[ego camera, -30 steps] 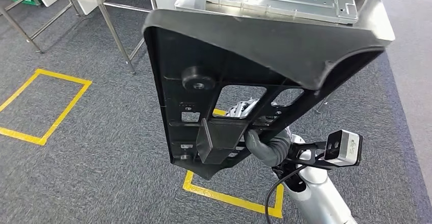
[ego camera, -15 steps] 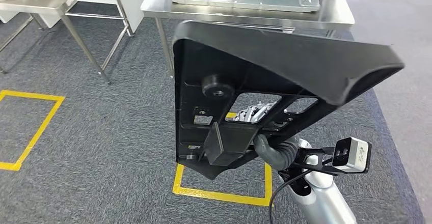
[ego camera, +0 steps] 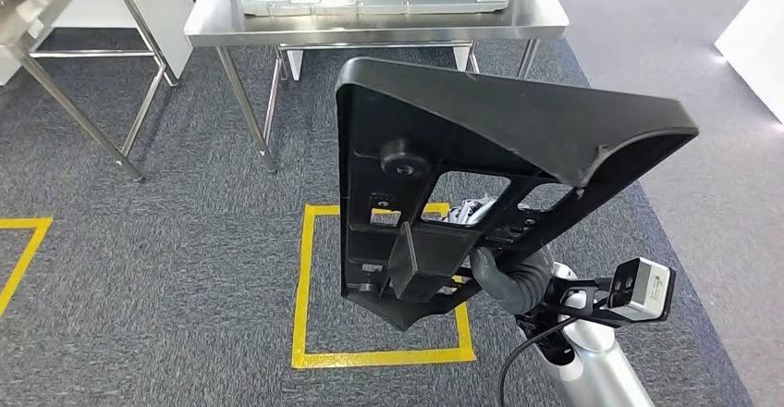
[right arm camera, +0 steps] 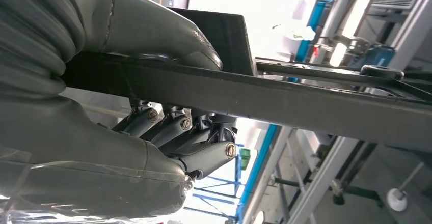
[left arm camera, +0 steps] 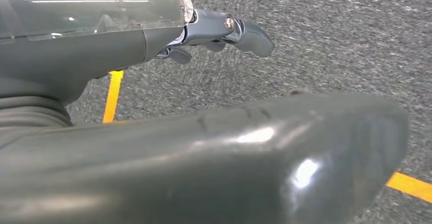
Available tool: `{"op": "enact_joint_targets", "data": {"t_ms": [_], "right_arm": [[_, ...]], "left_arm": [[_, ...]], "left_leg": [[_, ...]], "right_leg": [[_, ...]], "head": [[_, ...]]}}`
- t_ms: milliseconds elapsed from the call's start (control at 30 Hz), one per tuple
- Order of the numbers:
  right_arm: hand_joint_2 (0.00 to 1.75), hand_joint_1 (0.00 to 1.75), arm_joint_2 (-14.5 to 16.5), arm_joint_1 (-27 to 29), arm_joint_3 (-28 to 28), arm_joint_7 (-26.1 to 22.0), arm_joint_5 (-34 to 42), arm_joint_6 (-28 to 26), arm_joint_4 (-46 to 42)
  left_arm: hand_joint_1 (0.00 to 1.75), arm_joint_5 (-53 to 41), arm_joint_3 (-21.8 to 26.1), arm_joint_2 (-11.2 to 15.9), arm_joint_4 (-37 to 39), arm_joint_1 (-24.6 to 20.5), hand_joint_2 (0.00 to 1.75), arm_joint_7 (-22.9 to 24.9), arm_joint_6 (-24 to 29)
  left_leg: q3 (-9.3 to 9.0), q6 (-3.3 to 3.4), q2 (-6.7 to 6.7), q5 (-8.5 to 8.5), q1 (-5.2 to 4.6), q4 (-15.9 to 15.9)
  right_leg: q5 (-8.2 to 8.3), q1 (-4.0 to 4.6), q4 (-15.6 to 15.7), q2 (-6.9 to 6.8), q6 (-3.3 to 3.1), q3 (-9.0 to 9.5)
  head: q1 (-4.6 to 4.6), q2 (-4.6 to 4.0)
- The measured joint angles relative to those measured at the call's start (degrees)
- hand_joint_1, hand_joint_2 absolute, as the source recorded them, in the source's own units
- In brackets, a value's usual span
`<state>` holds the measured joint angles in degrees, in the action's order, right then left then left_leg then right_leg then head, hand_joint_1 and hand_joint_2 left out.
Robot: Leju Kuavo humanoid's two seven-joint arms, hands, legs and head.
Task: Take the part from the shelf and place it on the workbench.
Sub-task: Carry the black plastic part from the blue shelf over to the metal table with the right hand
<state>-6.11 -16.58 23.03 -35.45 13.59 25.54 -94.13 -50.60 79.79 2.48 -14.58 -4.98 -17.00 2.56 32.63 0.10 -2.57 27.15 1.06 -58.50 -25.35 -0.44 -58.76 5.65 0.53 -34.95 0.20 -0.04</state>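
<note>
Black flat plastic part [ego camera: 481, 157] is riding upright in the right hand [ego camera: 504, 273], thumb and fingers clamping its lower rib, with the steel workbench [ego camera: 370, 26] lying straight ahead beyond its top edge.

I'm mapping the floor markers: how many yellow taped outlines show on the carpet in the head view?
2: one square in front of the steel table, partly behind the black part; one corner at the left edge. Others may lie hidden.
</note>
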Motion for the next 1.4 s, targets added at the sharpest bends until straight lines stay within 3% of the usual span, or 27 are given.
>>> {"op": "enact_joint_targets", "data": {"t_ms": [67,133,200,233,267,367,433,567,600,667,700,733,767,800,833,900,1067,1133,1200,1233,1267,1300,1333,1400], "right_arm": [[1.75,1.66,-0.1,0.0,-0.3,0.0,-0.2,-0.2,-0.2],[1.75,1.66,-0.2,-0.1,-0.6,0.1,-0.3,-0.4,-0.4],[1.75,1.66,-0.2,-0.2,-0.7,0.2,-0.3,-0.6,-0.4],[1.75,1.66,-0.2,-0.2,-0.7,0.3,-0.3,-0.7,-0.4],[1.75,1.66,-0.2,-0.2,-0.7,0.3,-0.3,-0.7,-0.5],[1.75,1.66,-0.3,-0.5,-0.8,0.3,-0.3,-0.7,-0.5],[1.75,1.66,-0.4,-0.8,-0.9,0.3,-0.2,-0.7,-0.5],[1.75,1.66,-0.4,-1.2,-0.8,0.6,0.1,-0.7,-0.7],[1.75,1.66,-0.4,-1.4,-0.8,0.8,0.1,-0.7,-0.8],[1.75,1.66,-0.4,-1.8,-0.8,1.2,0.2,-0.7,-0.8],[1.75,1.66,-0.4,-1.8,-0.8,1.4,0.3,-0.7,-0.8],[1.75,1.66,-0.4,-1.8,-0.8,1.4,0.4,-0.7,-0.8],[1.75,1.66,-0.4,-1.8,-0.8,1.5,0.4,-0.7,-0.8],[1.75,1.66,-0.4,-1.8,-0.8,1.5,0.4,-0.6,-0.8],[1.75,1.66,-0.4,-1.8,-0.8,1.6,0.5,-0.6,-0.8],[1.75,1.66,-0.4,-1.9,-0.8,1.7,0.6,-0.6,-0.8],[1.75,1.66,-0.4,-1.9,-0.8,1.8,0.7,-0.6,-0.9],[1.75,1.66,-0.4,-2.0,-0.8,1.8,0.7,-0.6,-0.9],[1.75,1.66,-0.4,-1.7,-0.8,1.7,0.7,-0.7,-0.9],[1.75,1.66,-0.4,-1.6,-0.8,1.7,0.7,-0.7,-0.9],[1.75,1.66,-0.4,-1.4,-0.8,1.7,0.7,-0.7,-0.9],[1.75,1.66,-0.5,-1.4,-0.8,1.7,0.7,-0.7,-0.9],[1.75,1.66,-0.5,-1.3,-0.8,1.6,0.7,-0.7,-0.9],[1.75,1.66,-0.5,-1.4,-0.8,1.5,0.7,-0.7,-0.8]], "left_arm": [[0.00,0.1,-0.1,0.0,0.0,-0.1,0.00,-0.3,-0.5],[0.00,0.2,-0.1,0.0,0.0,0.0,0.00,-0.5,-0.8],[0.00,0.2,-0.1,0.1,0.0,0.1,0.00,-0.6,-0.9],[0.00,0.2,-0.1,0.1,0.0,0.1,0.00,-0.6,-1.0],[0.00,0.2,-0.1,0.1,0.0,0.1,0.00,-0.6,-1.0],[0.00,0.2,-0.1,0.1,0.0,-0.1,0.00,-0.6,-1.0],[0.00,0.2,-0.1,0.1,0.0,-0.1,0.00,-0.6,-1.1],[0.00,0.2,-0.1,0.1,0.0,-0.3,0.00,-0.6,-1.1],[0.00,0.2,-0.1,0.2,0.0,-0.3,0.00,-0.6,-1.1],[0.00,0.2,-0.1,0.2,0.0,-0.3,0.00,-0.6,-1.0],[0.00,0.2,-0.1,0.2,0.0,-0.2,0.00,-0.6,-1.0],[0.00,0.2,-0.1,0.2,0.0,-0.2,0.00,-0.6,-1.0],[0.00,0.2,-0.1,0.2,0.0,-0.2,0.00,-0.6,-1.0],[0.00,0.2,-0.1,0.2,0.0,-0.1,0.00,-0.6,-1.0],[0.00,0.2,-0.1,0.2,0.0,-0.1,0.00,-0.6,-1.0],[0.00,0.2,-0.1,0.2,0.0,-0.2,0.00,-0.6,-1.0],[0.00,0.2,-0.1,0.2,0.0,-0.1,0.00,-0.7,-1.0],[0.00,0.2,-0.1,0.2,0.0,-0.2,0.00,-0.7,-1.0],[0.00,0.2,-0.1,0.2,0.0,-0.2,0.00,-0.7,-1.0],[0.00,0.2,-0.1,0.1,0.0,-0.1,0.00,-0.7,-1.0],[0.00,0.2,-0.1,0.1,0.0,-0.1,0.00,-0.7,-0.9],[0.00,0.2,-0.1,0.1,0.0,0.0,0.00,-0.7,-0.9],[0.00,0.2,-0.1,0.1,0.0,0.0,0.00,-0.7,-0.9],[0.00,0.2,-0.1,0.1,0.0,0.0,0.00,-0.6,-0.9]], "left_leg": [[-0.25,0.86,0.58,-0.37,0.19,0.6],[-0.36,1.34,1.19,-0.47,0.15,0.8],[-0.35,1.42,1.79,-0.39,0.06,0.8],[-0.40,1.39,2.02,-0.29,0.05,0.8],[-0.54,1.31,2.18,-0.17,0.05,0.8],[-1.20,0.74,2.39,0.45,-0.08,0.7],[-1.39,0.13,2.46,0.81,-0.26,0.7],[-1.07,-1.13,2.65,2.06,-0.23,-0.7],[0.09,-1.34,2.65,3.27,-0.18,-3.3],[4.33,-1.65,2.64,6.31,-0.14,-11.2],[6.52,-1.78,2.63,7.12,-0.12,-14.6],[7.98,-1.86,2.64,6.81,-0.10,-16.2],[8.27,-1.87,2.64,5.23,-0.07,-15.5],[7.43,-1.78,2.65,2.70,-0.05,-12.5],[5.91,-1.59,2.64,0.02,-0.05,-8.3],[3.09,-0.95,2.61,-2.56,-0.31,-2.0],[1.21,1.02,2.48,-1.51,-0.35,0.4],[0.34,1.56,2.48,-1.08,-0.25,0.7],[-0.24,1.72,2.48,-0.47,-0.26,0.7],[-0.63,1.69,2.47,-0.11,-0.27,0.7],[-1.14,1.60,2.44,0.30,-0.26,0.7],[-1.80,1.47,2.42,0.77,-0.25,0.7],[-2.54,1.28,2.39,1.29,-0.23,0.7],[-3.61,0.72,2.38,2.18,-0.28,0.8]], "right_leg": [[-1.37,0.07,-2.0,-1.80,0.61,-0.86],[-4.84,0.01,-8.5,-4.29,1.09,-3.97],[-7.29,-0.22,-15.2,-5.09,1.45,-7.48],[-7.04,-0.32,-16.3,-5.21,1.53,-8.11],[-5.67,-0.39,-14.9,-5.30,1.53,-7.47],[-0.52,-0.21,-3.4,-5.71,0.95,-1.57],[-0.08,0.15,0.2,-5.82,0.35,0.21],[-0.32,-0.12,1.0,-5.61,-1.07,1.05],[-0.42,-0.26,1.2,-5.63,-1.45,1.48],[-0.95,-0.12,1.3,-5.65,-1.94,2.12],[-1.26,-0.06,1.2,-5.61,-2.03,2.43],[-1.60,-0.01,1.2,-5.52,-2.04,2.80],[-1.99,0.02,1.2,-5.43,-1.98,3.29],[-2.44,0.03,1.2,-5.34,-1.87,3.92],[-2.94,0.04,1.2,-5.28,-1.70,4.54],[-3.79,0.18,1.2,-5.18,-1.18,5.34],[-4.64,0.17,-0.9,-5.19,0.30,5.23],[-6.80,-0.01,-6.5,-5.32,0.77,2.23],[-9.33,-0.15,-13.7,-5.34,1.19,-2.78],[-9.50,-0.23,-15.6,-5.35,1.31,-4.69],[-8.38,-0.30,-15.4,-5.36,1.33,-5.54],[-6.08,-0.36,-13.1,-5.40,1.28,-5.24],[-3.02,-0.39,-9.1,-5.50,1.14,-4.11],[0.26,-0.13,-2.5,-5.75,0.69,-2.03]], "head": [[0.20,0.00],[0.44,0.00],[0.47,0.00],[0.47,0.00],[0.47,0.00],[0.46,0.00],[0.43,-0.01],[0.33,0.00],[0.27,0.00],[0.15,0.00],[0.16,0.00],[0.15,0.00],[0.15,0.00],[0.15,0.00],[0.16,0.00],[0.14,0.01],[0.19,-0.01],[0.30,-0.01],[0.33,0.00],[0.33,0.00],[0.34,0.00],[0.34,0.00],[0.36,0.00],[0.37,0.00]]}}
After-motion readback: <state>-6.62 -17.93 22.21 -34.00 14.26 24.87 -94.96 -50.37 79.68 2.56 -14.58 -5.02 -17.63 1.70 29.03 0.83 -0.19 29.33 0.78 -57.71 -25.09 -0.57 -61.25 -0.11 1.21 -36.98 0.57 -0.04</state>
